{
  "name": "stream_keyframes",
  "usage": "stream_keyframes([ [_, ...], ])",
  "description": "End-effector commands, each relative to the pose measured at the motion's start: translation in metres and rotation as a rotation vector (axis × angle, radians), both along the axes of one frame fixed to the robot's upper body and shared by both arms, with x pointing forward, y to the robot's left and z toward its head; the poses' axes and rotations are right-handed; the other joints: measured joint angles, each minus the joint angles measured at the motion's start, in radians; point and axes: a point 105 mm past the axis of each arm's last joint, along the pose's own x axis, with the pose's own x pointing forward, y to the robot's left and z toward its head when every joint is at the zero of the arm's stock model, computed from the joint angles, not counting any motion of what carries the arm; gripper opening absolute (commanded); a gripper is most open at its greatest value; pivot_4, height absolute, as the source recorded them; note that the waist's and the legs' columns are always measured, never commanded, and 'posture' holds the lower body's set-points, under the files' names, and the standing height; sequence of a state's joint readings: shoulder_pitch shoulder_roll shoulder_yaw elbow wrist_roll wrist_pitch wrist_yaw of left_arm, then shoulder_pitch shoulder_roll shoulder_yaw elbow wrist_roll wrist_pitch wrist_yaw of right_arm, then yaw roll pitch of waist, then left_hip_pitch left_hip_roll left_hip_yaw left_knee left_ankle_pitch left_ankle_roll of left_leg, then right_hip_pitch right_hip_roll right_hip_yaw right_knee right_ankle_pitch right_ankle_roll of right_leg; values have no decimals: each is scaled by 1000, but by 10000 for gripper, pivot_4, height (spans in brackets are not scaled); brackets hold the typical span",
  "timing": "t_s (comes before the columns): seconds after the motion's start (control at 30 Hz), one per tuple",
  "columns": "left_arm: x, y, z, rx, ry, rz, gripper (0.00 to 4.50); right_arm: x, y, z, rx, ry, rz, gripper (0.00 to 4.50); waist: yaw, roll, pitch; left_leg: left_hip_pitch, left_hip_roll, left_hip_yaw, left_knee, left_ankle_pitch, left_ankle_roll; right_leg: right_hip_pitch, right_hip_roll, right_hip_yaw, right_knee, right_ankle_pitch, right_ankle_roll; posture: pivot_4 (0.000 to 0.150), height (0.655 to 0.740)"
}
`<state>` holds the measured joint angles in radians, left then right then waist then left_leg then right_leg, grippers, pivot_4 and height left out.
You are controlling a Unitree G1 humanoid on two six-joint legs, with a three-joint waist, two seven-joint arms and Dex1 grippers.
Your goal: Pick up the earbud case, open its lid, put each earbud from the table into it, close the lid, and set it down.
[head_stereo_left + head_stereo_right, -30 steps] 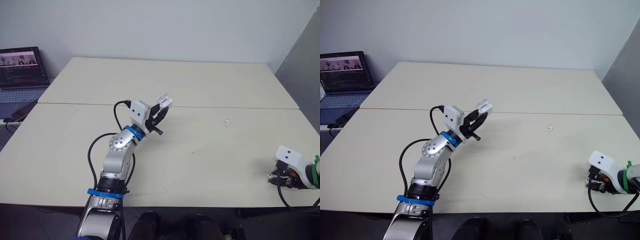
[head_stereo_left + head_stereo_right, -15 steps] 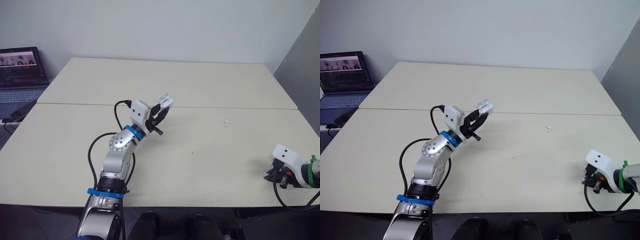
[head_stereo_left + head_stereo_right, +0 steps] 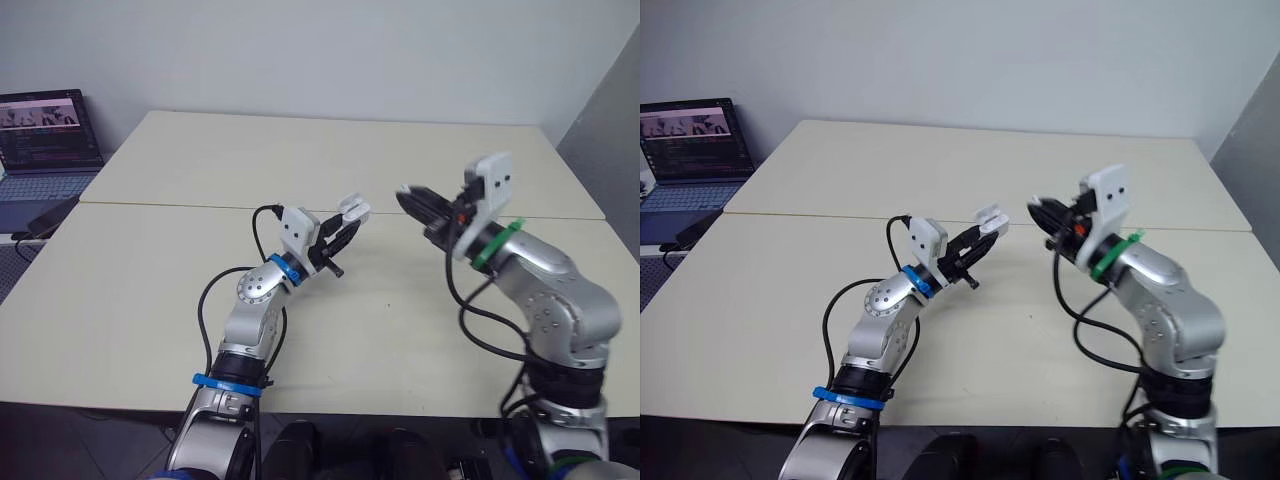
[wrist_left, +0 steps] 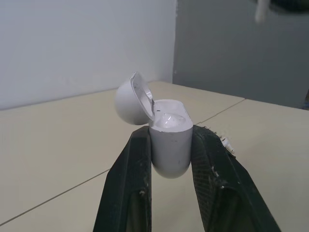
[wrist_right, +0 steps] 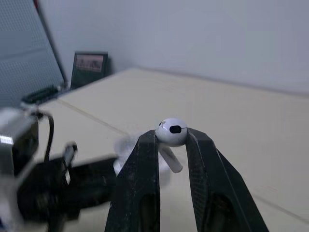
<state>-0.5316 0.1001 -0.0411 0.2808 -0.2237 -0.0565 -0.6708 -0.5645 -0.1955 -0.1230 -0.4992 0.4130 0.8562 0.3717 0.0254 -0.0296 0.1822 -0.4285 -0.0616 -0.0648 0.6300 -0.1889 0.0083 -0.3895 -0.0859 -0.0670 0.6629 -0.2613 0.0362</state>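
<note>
wall (image 3: 320, 50): plain and pale | table (image 3: 300, 160): big, cream, a thin line runs across it | laptop (image 3: 42, 128): open, screen on, far left | grey panel (image 3: 612, 120): right side

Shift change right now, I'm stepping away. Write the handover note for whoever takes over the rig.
Left gripper: fingers shut on the earbud case, held above the table, lid open.
Right gripper: fingers shut on one earbud, raised close to the case, not in it yet.
Done: case picked up, lid opened, one earbud picked up.
Left: seat this earbud, check whether a second one is already in the case (cannot tell), close the lid, set the case down.
</note>
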Motion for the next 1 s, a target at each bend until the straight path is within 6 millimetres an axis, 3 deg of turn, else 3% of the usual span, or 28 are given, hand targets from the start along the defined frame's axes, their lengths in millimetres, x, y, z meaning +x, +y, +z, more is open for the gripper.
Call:
stream_keyframes([
  [0.03, -1, -12, 24, -31, -82, -38, 7534, -9, 15, 20, 52, -136, -36, 4085, -3, 0, 0, 0, 0, 0, 0, 0, 0, 0, 1, 0, 0, 0, 0, 1500, 7400],
  [0.17, -1, -18, 30, -41, -95, -58, 7534, -7, 32, 10, 80, -121, -14, 4085, -5, 0, 0, 1, 1, 1, 0, 0, 0, 0, 4, 1, 1, 0, 0, 1500, 7400],
  [0.33, -4, -22, 33, -44, -105, -79, 7534, -3, 40, -4, 105, -81, 6, 4085, -11, 0, 0, 1, 1, 1, -1, 0, 0, 0, 5, 1, 1, 0, 0, 1500, 7400],
  [0.6, -5, -20, 34, -39, -108, -86, 7534, 3, 36, -14, 176, 0, 2, 4085, -15, 1, 0, 1, 2, 1, -1, 0, 0, 0, 5, 1, 1, 0, 0, 1500, 7400],
  [1.0, -7, -20, 35, -48, -108, -89, 7534, 7, 30, -27, 151, 44, -19, 4085, -17, 1, 0, 1, 2, 1, -1, 0, 0, 0, 5, 1, 1, 0, 0, 1500, 7400],
])
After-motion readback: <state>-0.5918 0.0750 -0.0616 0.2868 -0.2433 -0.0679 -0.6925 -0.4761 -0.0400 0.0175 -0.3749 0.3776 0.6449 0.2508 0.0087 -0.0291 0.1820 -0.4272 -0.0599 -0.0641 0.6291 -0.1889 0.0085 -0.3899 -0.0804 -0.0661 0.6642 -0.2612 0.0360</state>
